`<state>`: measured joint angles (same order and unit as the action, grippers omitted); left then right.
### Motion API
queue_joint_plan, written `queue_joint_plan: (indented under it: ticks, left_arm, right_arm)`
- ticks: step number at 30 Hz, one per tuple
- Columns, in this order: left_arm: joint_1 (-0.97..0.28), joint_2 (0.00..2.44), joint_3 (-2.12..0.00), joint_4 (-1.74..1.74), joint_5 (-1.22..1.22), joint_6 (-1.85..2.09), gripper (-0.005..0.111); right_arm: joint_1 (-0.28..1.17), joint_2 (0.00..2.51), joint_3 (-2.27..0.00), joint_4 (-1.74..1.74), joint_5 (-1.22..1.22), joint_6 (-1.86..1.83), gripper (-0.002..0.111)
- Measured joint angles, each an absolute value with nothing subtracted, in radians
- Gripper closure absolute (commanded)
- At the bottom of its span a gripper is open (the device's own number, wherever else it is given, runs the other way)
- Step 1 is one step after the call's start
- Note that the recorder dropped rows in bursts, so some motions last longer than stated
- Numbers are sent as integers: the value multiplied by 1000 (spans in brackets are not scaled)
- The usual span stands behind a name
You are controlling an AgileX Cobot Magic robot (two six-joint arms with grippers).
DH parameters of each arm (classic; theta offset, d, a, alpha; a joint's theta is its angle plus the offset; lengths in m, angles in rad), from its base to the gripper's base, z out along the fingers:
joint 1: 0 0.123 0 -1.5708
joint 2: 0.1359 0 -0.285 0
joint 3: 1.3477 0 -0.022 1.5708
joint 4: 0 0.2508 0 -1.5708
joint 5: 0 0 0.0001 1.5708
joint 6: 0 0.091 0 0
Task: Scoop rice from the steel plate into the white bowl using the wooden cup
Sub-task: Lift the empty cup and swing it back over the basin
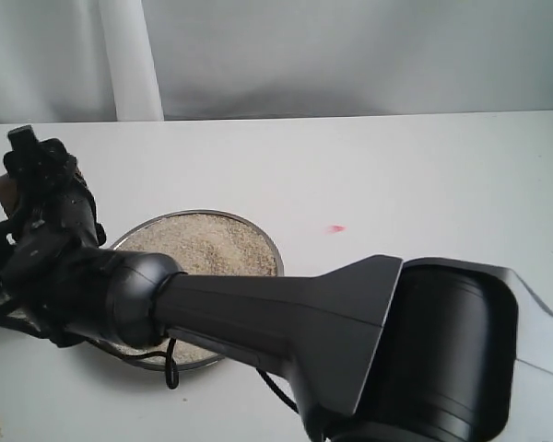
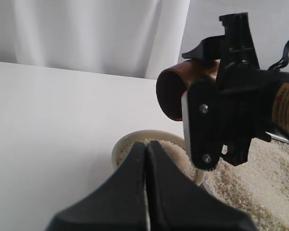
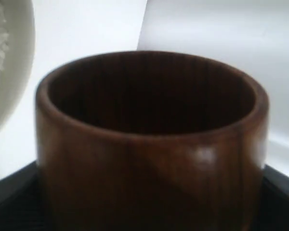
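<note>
We hold the cup (image 2: 176, 91) in our right gripper (image 2: 202, 89), tipped on its side over the bowl (image 2: 121, 147) so rice (image 2: 171, 151) falls in; it looks empty. Our left gripper (image 2: 145, 149), pinched shut on nothing, waits beside. The plate (image 1: 263, 238) holds more.

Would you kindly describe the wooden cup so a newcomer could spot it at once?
Start at the wide steel plate of rice; beside it sits a small white bowl. Above that, the right tool grips the wooden cup: the only dark brown, barrel-shaped vessel.
</note>
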<state>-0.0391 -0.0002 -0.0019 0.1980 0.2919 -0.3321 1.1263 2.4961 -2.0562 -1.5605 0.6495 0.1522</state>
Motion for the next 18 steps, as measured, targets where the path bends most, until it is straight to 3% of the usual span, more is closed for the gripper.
queue_joint_plan:
  ticks: [10,18]
  left_arm:
    - [-39,0,-2,198,292,-332,107]
    - [-39,0,-2,198,292,-332,107]
  right_arm:
    - [1126,2338,-2056,-1228,538,234,108]
    - [1056,2215,-2056,-785,591,-128,108]
